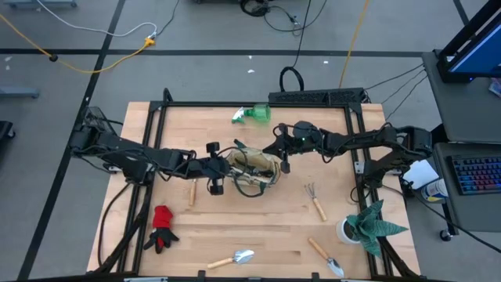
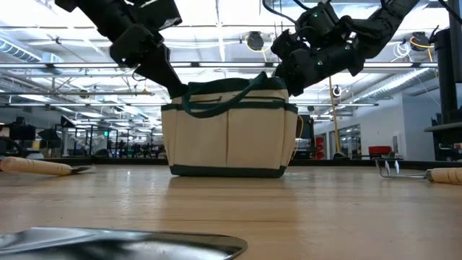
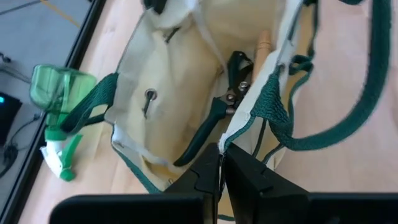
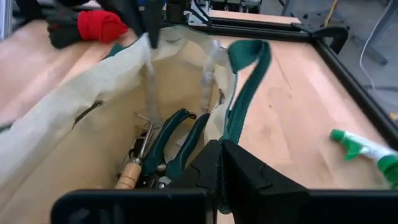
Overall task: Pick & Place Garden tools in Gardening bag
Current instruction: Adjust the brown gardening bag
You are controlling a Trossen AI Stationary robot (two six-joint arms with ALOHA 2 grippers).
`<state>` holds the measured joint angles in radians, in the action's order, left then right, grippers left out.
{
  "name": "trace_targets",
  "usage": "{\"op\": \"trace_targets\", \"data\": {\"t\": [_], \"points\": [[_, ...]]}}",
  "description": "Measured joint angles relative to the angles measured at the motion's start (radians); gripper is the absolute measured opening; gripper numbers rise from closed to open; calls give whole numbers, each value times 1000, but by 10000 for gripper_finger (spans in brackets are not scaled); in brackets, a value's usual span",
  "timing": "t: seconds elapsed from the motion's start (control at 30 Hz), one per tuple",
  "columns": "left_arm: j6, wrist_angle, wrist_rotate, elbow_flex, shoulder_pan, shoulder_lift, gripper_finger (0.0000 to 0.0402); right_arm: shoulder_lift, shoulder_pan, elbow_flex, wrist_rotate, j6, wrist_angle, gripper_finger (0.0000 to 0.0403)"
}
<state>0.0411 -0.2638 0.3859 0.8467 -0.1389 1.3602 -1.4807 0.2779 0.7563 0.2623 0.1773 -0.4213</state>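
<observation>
The cream-and-green gardening bag (image 1: 252, 168) stands on its base at the table's middle. Inside it lie green-handled pruning shears (image 3: 217, 112) and a wooden-handled tool (image 4: 130, 175). My left gripper (image 1: 221, 166) is shut on the bag's left end, and my right gripper (image 1: 279, 157) is shut on its right end. The green spray bottle (image 1: 252, 114) lies on its side behind the bag. A red glove (image 1: 162, 227), two trowels (image 1: 235, 258) (image 1: 326, 257), a fork-rake (image 1: 315, 202) and another wooden-handled tool (image 1: 191, 192) lie flat on the table. My left gripper pinches the bag's top rim (image 3: 244, 121) at its left end between the two shut fingers, coming slanting down from the table's left. The bag stays on the table with its mouth held open. My right gripper pinches the rim at the bag's right end, beside the root of a green handle strap (image 4: 231, 127), coming almost level from the table's right. The strap loops slack beyond the fingers.
A spiky green plant in a white pot (image 1: 366, 225) stands at the near right. A black frame (image 1: 258, 103) runs along the table's edges. Bare wood lies in front of the bag.
</observation>
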Motion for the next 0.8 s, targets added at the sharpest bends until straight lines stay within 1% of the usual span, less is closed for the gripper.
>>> {"op": "trace_targets", "data": {"t": [0.07,0.17,0.27,0.33,0.53,0.7,0.8], "points": [[-10,-1,-6,0,12,0,26,0,0,0,0,37,0,16],[-13,-1,-41,0,22,0,26,0,0,0,-7,39,1,17],[14,-1,-99,0,10,0,26,0,0,1,-59,11,15,11],[31,-1,-115,0,-4,0,26,0,3,1,-84,-2,24,5],[40,-6,-102,0,-33,0,26,1,9,2,-104,-18,60,9],[39,-41,-40,0,-40,0,26,1,9,2,-105,-33,59,17],[35,-40,-29,0,-34,0,26,1,9,2,-105,-34,46,25]]}}
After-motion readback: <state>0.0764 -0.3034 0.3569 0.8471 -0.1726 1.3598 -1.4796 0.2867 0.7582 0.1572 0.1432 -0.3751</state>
